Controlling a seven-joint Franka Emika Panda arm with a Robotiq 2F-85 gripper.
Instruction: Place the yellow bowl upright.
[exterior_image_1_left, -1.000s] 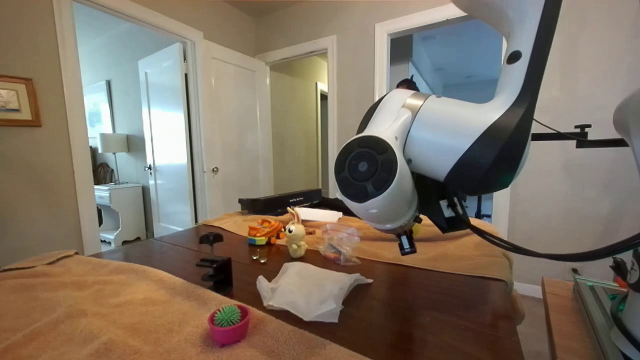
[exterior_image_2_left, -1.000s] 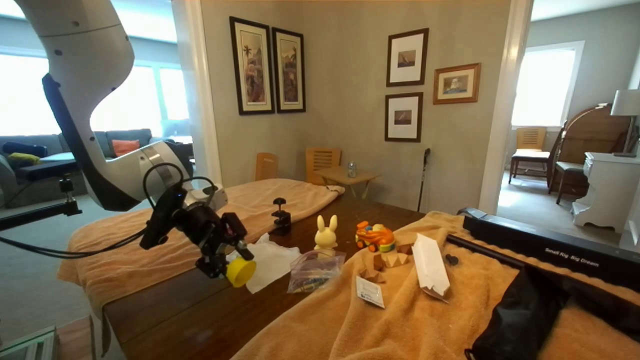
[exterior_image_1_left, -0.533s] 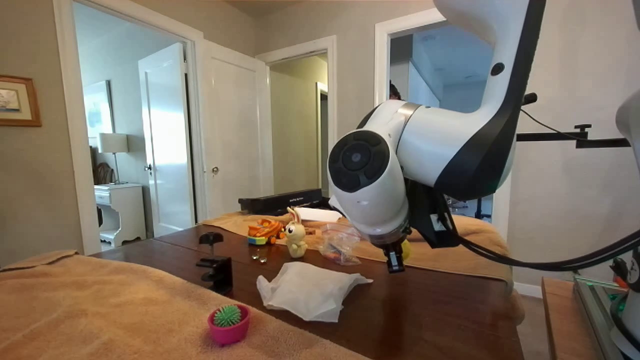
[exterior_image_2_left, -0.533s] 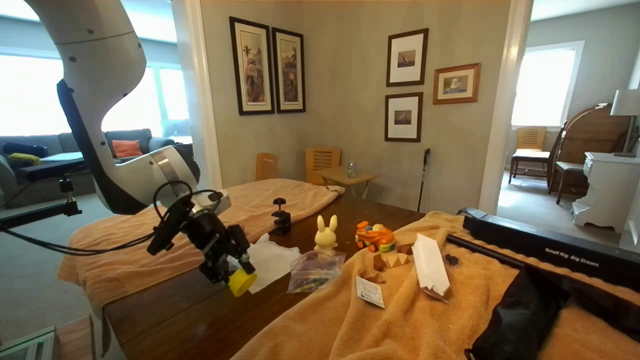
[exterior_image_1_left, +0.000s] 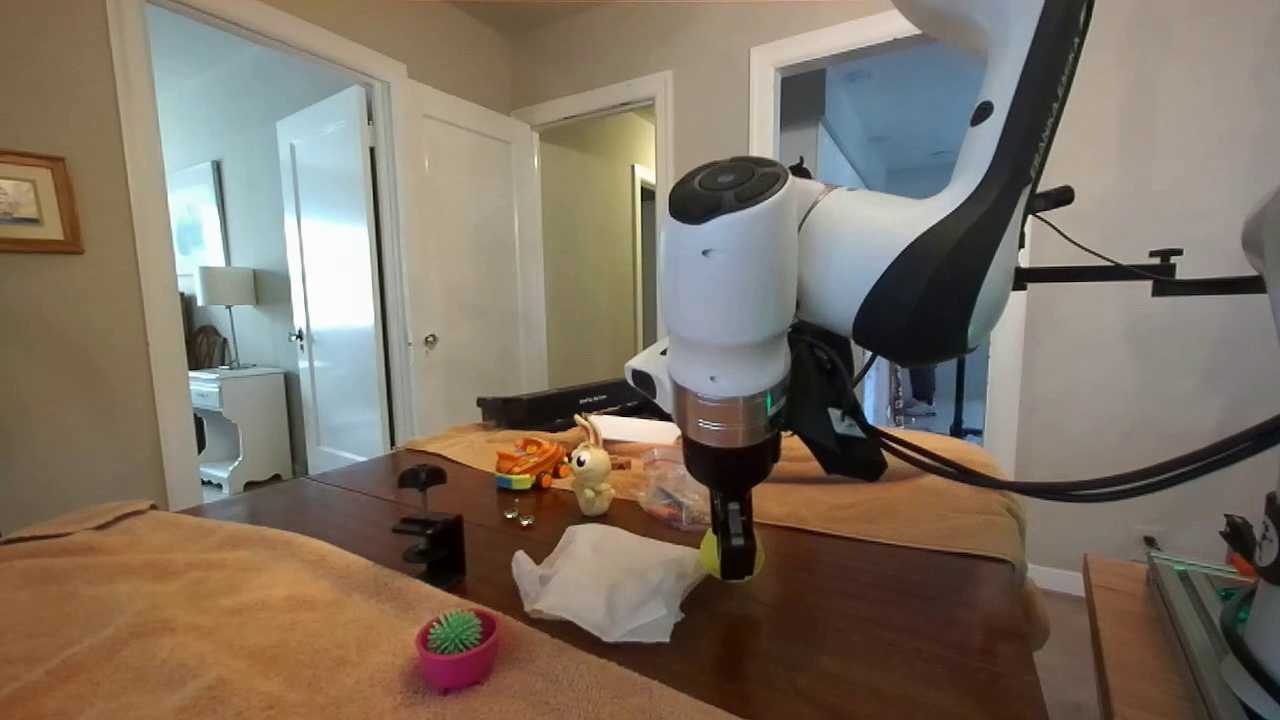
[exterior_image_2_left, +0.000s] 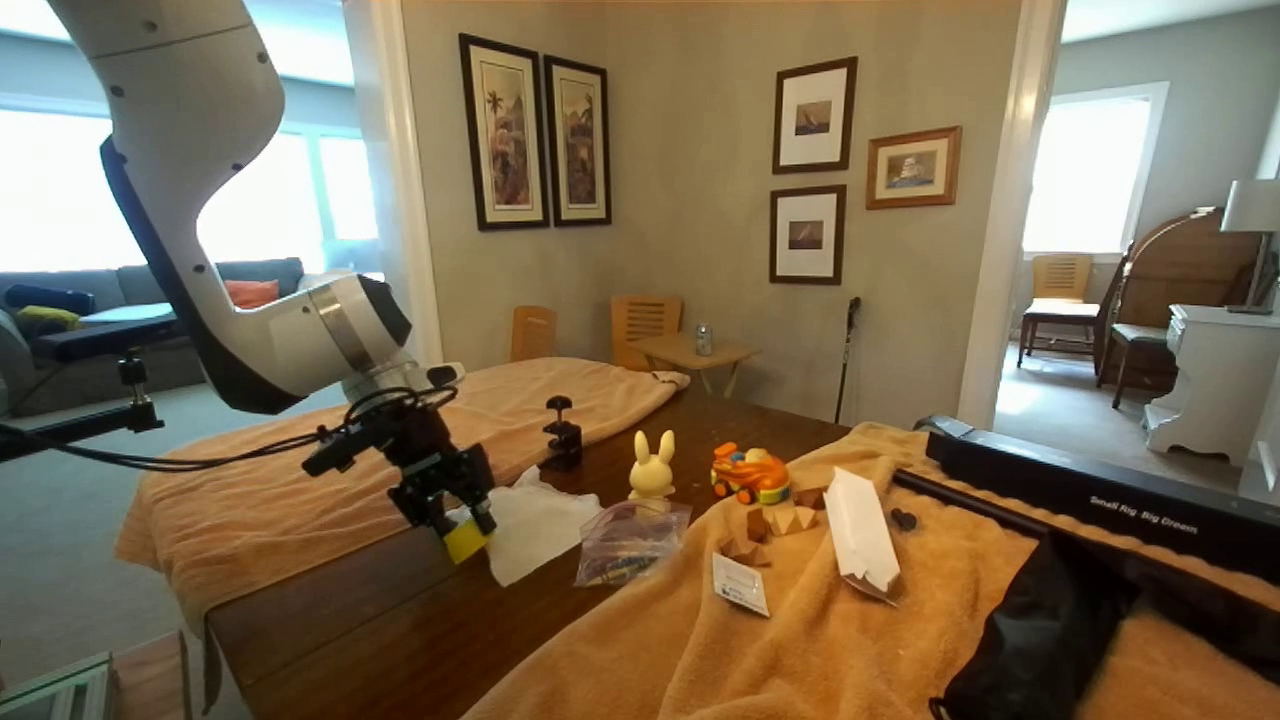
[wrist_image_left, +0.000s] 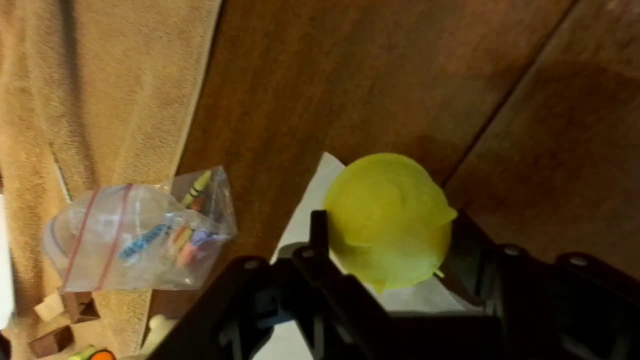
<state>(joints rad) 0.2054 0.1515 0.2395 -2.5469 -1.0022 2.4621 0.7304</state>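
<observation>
The yellow bowl (wrist_image_left: 387, 220) is gripped between the two black fingers (wrist_image_left: 319, 230) of my gripper (wrist_image_left: 390, 217), one on each side. Its round face fills the gap in the wrist view, with small nubs at its edge. In an exterior view the bowl (exterior_image_2_left: 465, 541) pokes out below the fingertips, tilted, over the brown table (exterior_image_2_left: 380, 610). A finger covers the bowl's middle in an exterior view, where yellow (exterior_image_1_left: 711, 553) shows on either side. I cannot tell whether it touches the table.
White crumpled paper (exterior_image_1_left: 610, 585) lies right beside the bowl. Around it are a bag of crayons (wrist_image_left: 150, 240), a rabbit figure (exterior_image_1_left: 592, 475), an orange toy car (exterior_image_2_left: 752, 475), a black clamp (exterior_image_1_left: 440, 540) and a pink bowl (exterior_image_1_left: 457, 665) holding a green spiky ball.
The arm has come lower and swung toward the white paper, carrying the bowl. My wrist has turned to point more straight down, so the bowl's tilt has changed. The grip has stayed on.
</observation>
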